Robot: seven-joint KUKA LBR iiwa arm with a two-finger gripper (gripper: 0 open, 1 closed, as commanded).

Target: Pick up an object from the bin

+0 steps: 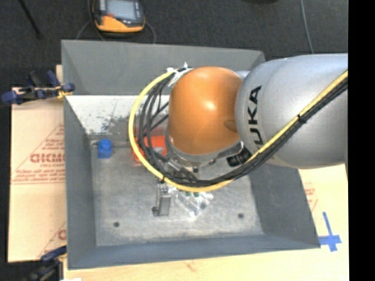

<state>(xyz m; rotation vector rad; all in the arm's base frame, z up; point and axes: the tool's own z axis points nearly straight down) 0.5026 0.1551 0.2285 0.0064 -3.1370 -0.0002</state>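
Gripper (162,202) low, lower centre of bin (79,204); how far open, can't tell, nothing visibly held. Clear plastic piece (196,201) just right of it, likely target. Centre over it before closing. Blue block (104,149), orange item (153,141) lie up-left.

Cube (104,149) at the bin's (82,215) left; packet (196,201) mid-floor, just under the arm (293,122)

black letters "uka" stand on the silver arm (293,98), any letter before them seemingly hidden.
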